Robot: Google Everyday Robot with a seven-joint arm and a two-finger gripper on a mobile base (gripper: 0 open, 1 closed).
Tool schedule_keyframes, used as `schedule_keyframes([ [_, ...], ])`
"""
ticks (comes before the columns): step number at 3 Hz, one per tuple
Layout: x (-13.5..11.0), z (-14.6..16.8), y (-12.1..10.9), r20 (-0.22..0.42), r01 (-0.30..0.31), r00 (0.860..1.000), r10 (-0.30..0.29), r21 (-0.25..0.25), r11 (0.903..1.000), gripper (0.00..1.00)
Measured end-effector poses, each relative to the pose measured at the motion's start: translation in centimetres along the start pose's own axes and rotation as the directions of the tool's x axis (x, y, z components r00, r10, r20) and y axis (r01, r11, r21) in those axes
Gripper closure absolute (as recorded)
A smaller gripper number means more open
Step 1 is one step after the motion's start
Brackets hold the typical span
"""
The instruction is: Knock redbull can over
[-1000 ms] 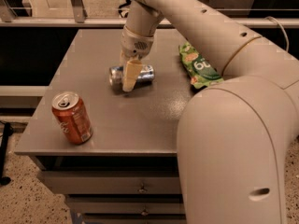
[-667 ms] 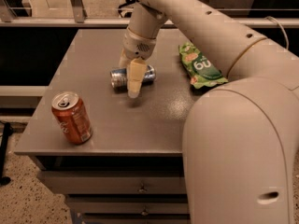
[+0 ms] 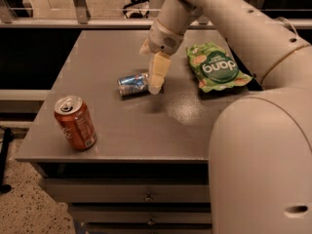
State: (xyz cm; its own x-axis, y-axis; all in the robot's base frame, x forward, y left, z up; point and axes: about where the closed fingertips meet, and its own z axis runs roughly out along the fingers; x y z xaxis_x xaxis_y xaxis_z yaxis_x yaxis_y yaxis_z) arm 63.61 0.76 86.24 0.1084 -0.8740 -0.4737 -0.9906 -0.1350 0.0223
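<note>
Since a second ago my pincer (image 3: 157, 77) has swung off the middle of the slim blue-and-silver metal redbull can (image 3: 132, 84) toward that can's right end, while the can itself has barely shifted and lies on its side as it did then. Now the pincer points down at the flat grey table top (image 3: 122, 135), its cream tip low by the can's end, touching it or just short of it; I cannot tell which. The pincer is released, and it grasps nothing that I can see. The redbull can lies tipped over just to the left of the pincer as the camera sees it, its length running across the table and away from the pincer. To the pincer's right and slightly behind it, near but apart, a green crinkled snack bag with white lettering (image 3: 214, 67) lies flat on the table. Well apart from the pincer, forward and to its left near the table's front corner, a wider orange-red soda can with a silver top (image 3: 74, 123) stands upright. From the pincer my thick cream-white arm (image 3: 234, 23) climbs up and to the right, then curves down into the broad pale body (image 3: 263, 169) that fills the foreground on the pincer's right. Below the table's front edge, nearer the camera than the pincer, run grey drawer fronts (image 3: 146, 196) with a small knob.
</note>
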Motion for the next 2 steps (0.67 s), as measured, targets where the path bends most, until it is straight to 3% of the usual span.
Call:
schedule_keyframes([
  [1, 3.0, -4.9, -1.4, 0.103, -0.065, 0.993, 0.056, 0.090, 0.9938, 0.00],
  [2, 6.2, -11.4, -1.4, 0.205, -0.126, 0.975, 0.084, 0.201, 0.9714, 0.00],
])
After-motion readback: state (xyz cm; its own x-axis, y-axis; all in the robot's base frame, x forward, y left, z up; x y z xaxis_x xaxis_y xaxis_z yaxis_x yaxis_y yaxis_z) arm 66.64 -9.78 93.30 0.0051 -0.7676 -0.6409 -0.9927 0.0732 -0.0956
